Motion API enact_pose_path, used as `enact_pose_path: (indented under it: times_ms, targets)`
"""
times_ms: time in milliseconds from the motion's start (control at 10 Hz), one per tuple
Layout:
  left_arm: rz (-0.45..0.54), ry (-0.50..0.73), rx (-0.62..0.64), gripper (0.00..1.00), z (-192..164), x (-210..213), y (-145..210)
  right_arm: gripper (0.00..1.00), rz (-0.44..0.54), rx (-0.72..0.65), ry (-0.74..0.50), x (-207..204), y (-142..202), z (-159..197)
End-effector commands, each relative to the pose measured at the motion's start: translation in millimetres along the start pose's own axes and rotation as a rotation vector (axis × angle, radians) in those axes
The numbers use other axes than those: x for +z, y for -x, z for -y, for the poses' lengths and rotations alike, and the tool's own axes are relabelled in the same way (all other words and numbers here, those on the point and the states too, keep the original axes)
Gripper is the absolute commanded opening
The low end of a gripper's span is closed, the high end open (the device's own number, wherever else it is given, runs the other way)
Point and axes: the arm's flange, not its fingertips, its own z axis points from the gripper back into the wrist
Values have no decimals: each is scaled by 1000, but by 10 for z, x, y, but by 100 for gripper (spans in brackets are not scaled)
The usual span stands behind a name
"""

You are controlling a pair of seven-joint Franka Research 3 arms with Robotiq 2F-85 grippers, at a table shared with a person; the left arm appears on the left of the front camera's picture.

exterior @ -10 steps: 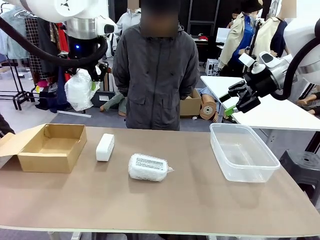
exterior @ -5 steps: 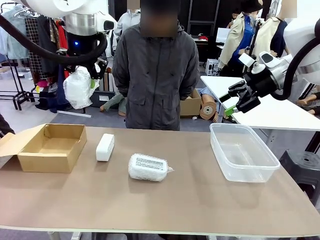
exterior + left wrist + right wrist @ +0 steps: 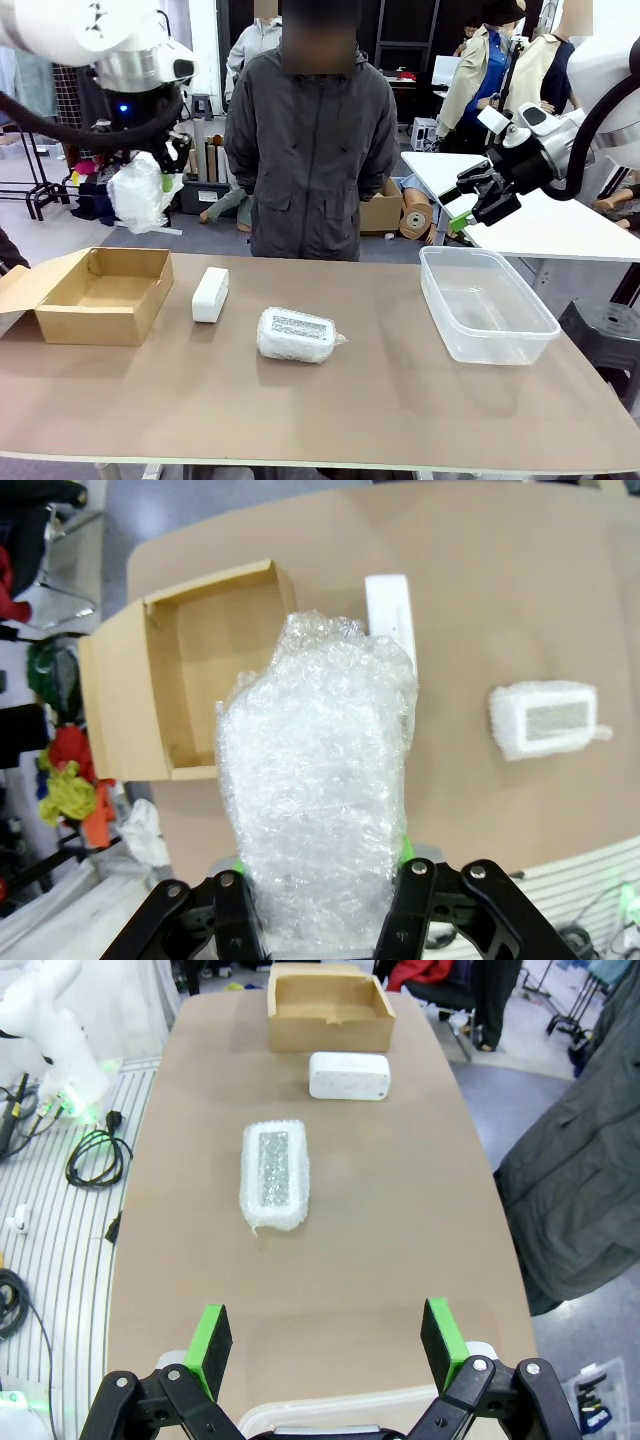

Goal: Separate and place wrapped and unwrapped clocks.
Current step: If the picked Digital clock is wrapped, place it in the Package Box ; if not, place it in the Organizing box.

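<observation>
My left gripper (image 3: 160,165) hangs high above the table's left side, shut on a wrapped clock (image 3: 137,193) in crinkly bubble wrap. In the left wrist view that wrapped clock (image 3: 318,800) stands between the fingers above the cardboard box (image 3: 190,670). A second wrapped clock (image 3: 296,334) lies mid-table, also seen as a wrapped clock (image 3: 274,1173) in the right wrist view. The bare white clock (image 3: 210,294) lies right of the box; the same clock (image 3: 349,1075) shows in the right wrist view. My right gripper (image 3: 468,208) is open, raised above the clear tub (image 3: 486,304).
An open brown cardboard box (image 3: 100,293) sits at the table's left end. A person in a dark jacket (image 3: 312,140) stands at the far edge. A white table (image 3: 560,225) lies behind at the right.
My left arm has swung left with the wrapped clock, and the bundle now hangs above the box's far side. The right arm has held still.
</observation>
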Motion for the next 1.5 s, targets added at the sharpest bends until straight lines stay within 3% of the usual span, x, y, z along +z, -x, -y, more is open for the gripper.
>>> enact_pose_path:
  times_ms: [0,200,500,800,900,1400]
  targets:
    - [16,-13,7,0,-383,-283,83,100,-1,7,1,2,-12,-8]
    - [84,-121,-20,0,-714,-600,102,100,-1,7,1,2,-12,-8]
    - [84,-128,19,0,-996,-960,55,100,-1,7,1,2,-12,-8]
    - [136,-92,96,0,-965,-1021,-58,100,-1,7,1,2,-12,-8]
    - [85,-117,31,0,-1015,-1029,19,100,-1,7,1,2,-12,-8]
    - [85,-117,31,0,-1015,-1029,19,100,-1,7,1,2,-12,-8]
